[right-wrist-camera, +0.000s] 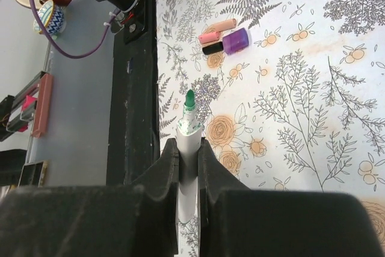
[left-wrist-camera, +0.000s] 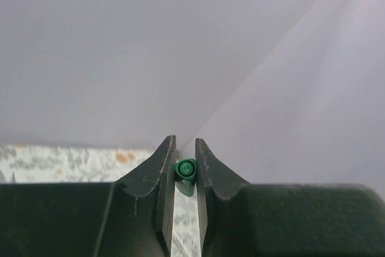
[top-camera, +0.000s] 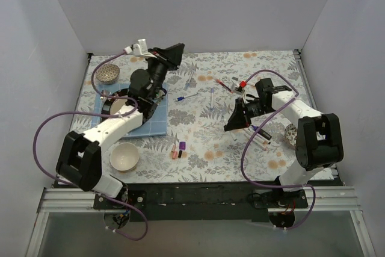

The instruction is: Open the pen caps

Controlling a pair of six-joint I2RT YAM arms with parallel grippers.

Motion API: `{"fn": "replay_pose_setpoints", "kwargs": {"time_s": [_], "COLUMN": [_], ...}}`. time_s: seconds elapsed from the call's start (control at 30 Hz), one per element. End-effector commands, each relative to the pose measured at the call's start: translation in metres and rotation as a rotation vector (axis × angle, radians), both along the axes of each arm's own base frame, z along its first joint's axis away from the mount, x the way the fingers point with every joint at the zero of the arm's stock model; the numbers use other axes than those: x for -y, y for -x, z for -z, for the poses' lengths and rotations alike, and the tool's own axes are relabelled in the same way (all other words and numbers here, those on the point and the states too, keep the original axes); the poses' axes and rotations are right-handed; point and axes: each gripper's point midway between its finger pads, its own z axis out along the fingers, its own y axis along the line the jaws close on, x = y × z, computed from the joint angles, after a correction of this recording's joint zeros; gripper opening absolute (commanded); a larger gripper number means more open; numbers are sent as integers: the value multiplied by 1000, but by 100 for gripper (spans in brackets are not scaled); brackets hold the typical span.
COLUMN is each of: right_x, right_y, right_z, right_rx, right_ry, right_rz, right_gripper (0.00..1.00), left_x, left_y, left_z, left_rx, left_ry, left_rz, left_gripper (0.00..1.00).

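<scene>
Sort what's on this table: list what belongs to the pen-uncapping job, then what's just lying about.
Job: green cap, in the left gripper; green pen, uncapped, in the right gripper; pink cap, black cap and purple cap, loose; other pens on the table.

Lying about: white bowl; patterned bowl; blue mat.

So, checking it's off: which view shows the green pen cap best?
Left wrist: the small green plastic cap sits end-on, pinched in the left gripper. In the top view it is too small to see. The right wrist shows only the green-tipped white pen in the right gripper.
</scene>
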Motion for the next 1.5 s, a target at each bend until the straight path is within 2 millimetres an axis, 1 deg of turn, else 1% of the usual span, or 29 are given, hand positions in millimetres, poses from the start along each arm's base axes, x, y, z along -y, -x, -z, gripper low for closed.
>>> {"fn": "replay_pose_setpoints", "kwargs": {"time_s": [0.0, 0.03, 0.07, 0.1, 0.13, 0.17, 0.2, 0.23, 0.27, 0.3, 0.33, 0.4, 0.43, 0.5, 0.53, 0.57, 0.63, 0.67, 0.73, 0.77, 0.8, 0.83, 0.87, 0.9, 0.97, 1.07, 1.17, 1.3, 1.47], "right_x": [2, 3, 3, 6, 9, 12, 19, 22, 26, 32, 35, 48, 51, 61, 65, 69, 82, 87, 101, 106, 117, 122, 129, 139, 149, 154, 156, 157, 155], "right_y": [6, 5, 5, -2, -4, -9, -23, -28, -29, -38, -41, -51, -55, -62, -65, -68, -74, -77, -82, -84, -87, -87, -88, -90, -87, -77, -68, -63, -54], "right_z": [-2, -3, -4, 1, 6, 5, 13, 15, 16, 20, 21, 26, 27, 33, 35, 37, 43, 45, 50, 51, 54, 56, 61, 64, 72, 87, 96, 101, 103], "right_rx": [-8, 2, 13, 42, 48, 79, 119, 146, 173, 205, 223, 265, 284, 311, 316, 324, 341, 346, 354, 357, 357, 357, 352, 350, 324, 287, 255, 243, 231], "right_ry": [17, 23, 35, 75, 103, 130, 201, 228, 256, 304, 327, 407, 428, 496, 517, 540, 610, 632, 692, 708, 746, 766, 793, 831, 864, 901, 924, 934, 925], "right_rz": [-8, -8, -5, 11, 30, 60, 120, 149, 176, 218, 234, 291, 309, 352, 368, 383, 422, 437, 474, 490, 518, 530, 540, 562, 567, 526, 490, 468, 435], "right_gripper": [1, 1, 1, 1, 1, 1, 1, 1, 1, 1, 1, 1, 1, 1, 1, 1, 1, 1, 1, 1, 1, 1, 1, 1, 2, 4, 5, 7, 15], "left_x": [-30, -27, -26, -24, -13, -10, -6, 0, 1, 3, 4, 5, 0, -1, -5, -3, -8, -5, -7, -3, -3, -4, -4, -4, -5, -6, -6, -6, -6], "left_y": [22, 25, 33, 36, 42, 51, 54, 61, 67, 74, 85, 99, 111, 127, 138, 147, 157, 165, 165, 168, 169, 170, 167, 167, 170, 173, 175, 177, 180], "left_z": [-54, -47, -45, -39, -16, -9, 3, 35, 48, 61, 87, 117, 144, 174, 196, 205, 232, 239, 252, 256, 259, 263, 269, 272, 282, 287, 289, 296, 303], "left_rx": [125, 109, 101, 78, 0, -35, -89, -216, -266, -313, -405, -495, -591, -674, -741, -764, -840, -846, -878, -873, -876, -888, -895, -900, -920, -926, -926, -939, -952], "left_ry": [56, 30, 19, 3, -57, -81, -103, -166, -197, -229, -284, -346, -400, -471, -529, -566, -652, -694, -767, -812, -838, -864, -894, -906, -933, -950, -961, -974, -987], "left_rz": [-80, -54, -29, -4, 62, 104, 133, 187, 212, 243, 288, 333, 349, 375, 384, 399, 378, 386, 344, 340, 328, 323, 299, 300, 303, 306, 311, 314, 318], "left_gripper": [0, 0, 0, 0, 0, 0, 0, 0, 0, 0, 0, 0, 0, 0, 0, 0, 0, 0, 0, 0, 0, 0, 0, 0, 0, 0, 0, 1, 3]}}
